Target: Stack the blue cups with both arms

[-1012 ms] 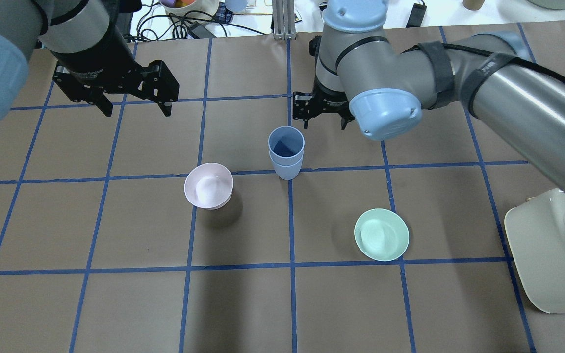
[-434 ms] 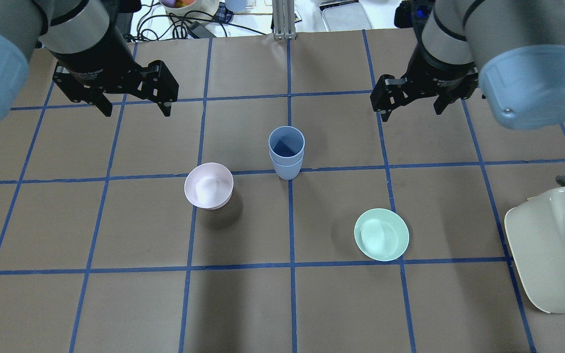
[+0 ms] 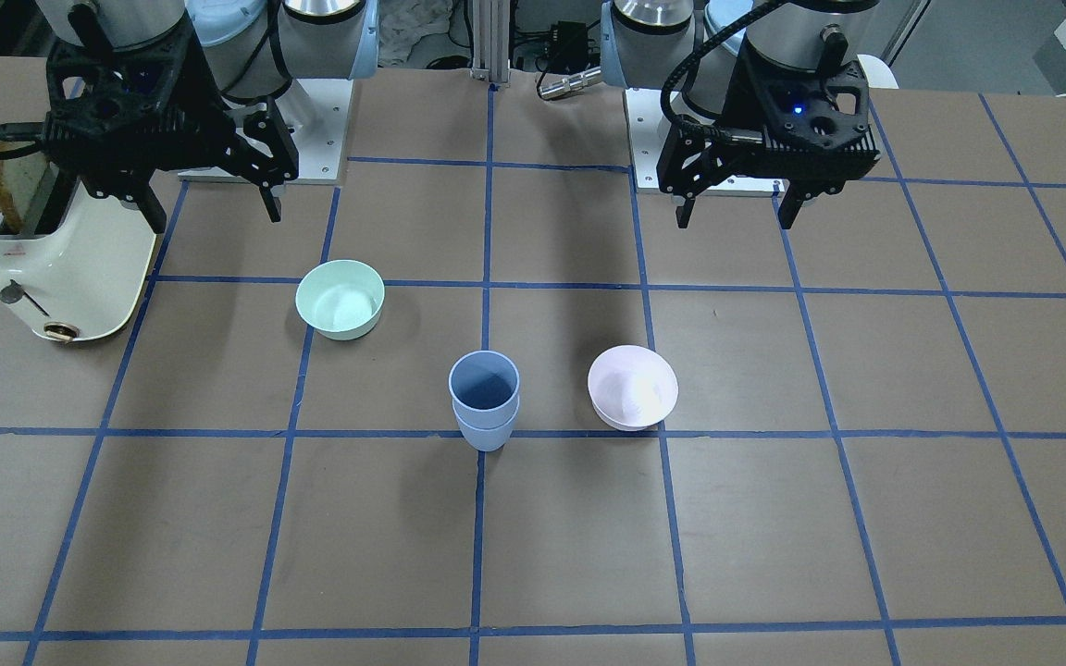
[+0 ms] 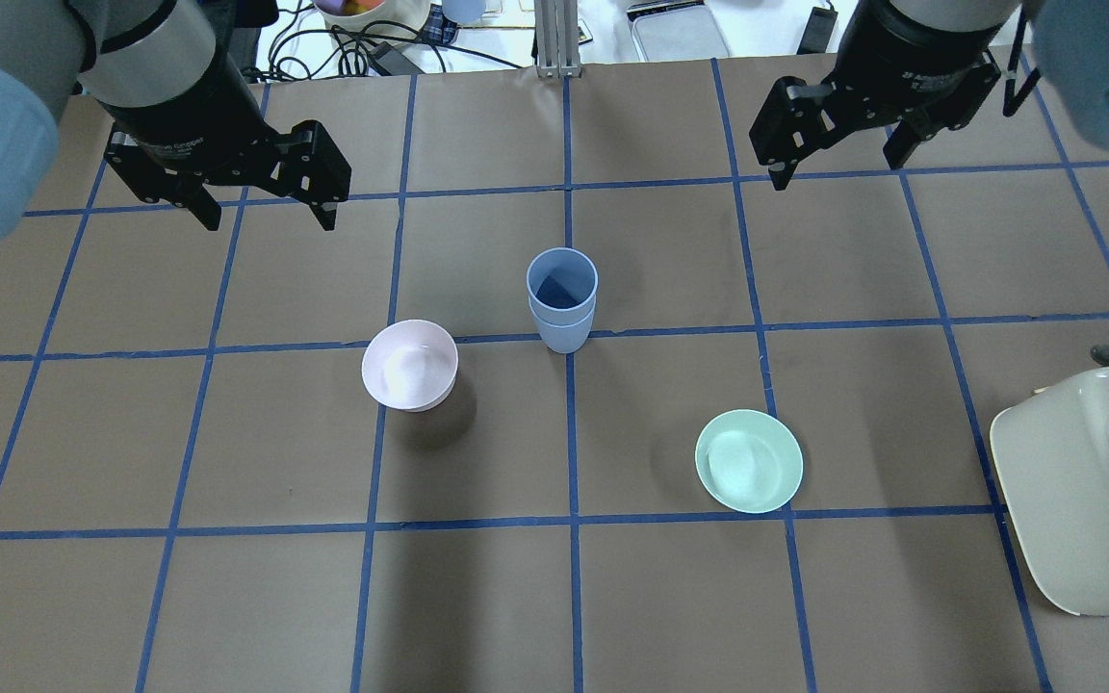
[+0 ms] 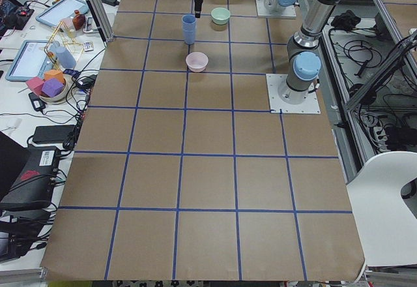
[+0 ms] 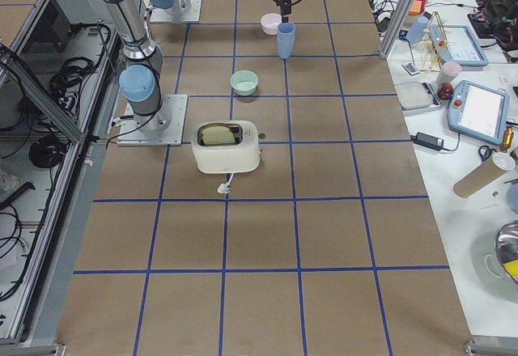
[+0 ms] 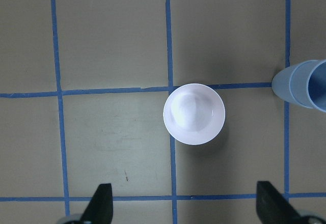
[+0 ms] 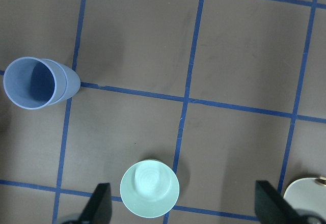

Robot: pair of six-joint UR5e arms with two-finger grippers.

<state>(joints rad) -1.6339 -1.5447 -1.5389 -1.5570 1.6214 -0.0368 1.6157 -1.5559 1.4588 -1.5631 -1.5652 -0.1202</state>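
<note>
Presently: cups [image 4: 562, 306] nested, frame centre; my left gripper [image 4: 266, 217] upper left, right gripper [image 4: 837, 171] upper right, both spread, empty.

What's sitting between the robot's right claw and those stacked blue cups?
Nothing. The overhead view shows only bare brown table and its blue tape lines between the right gripper and the blue cups.
</note>
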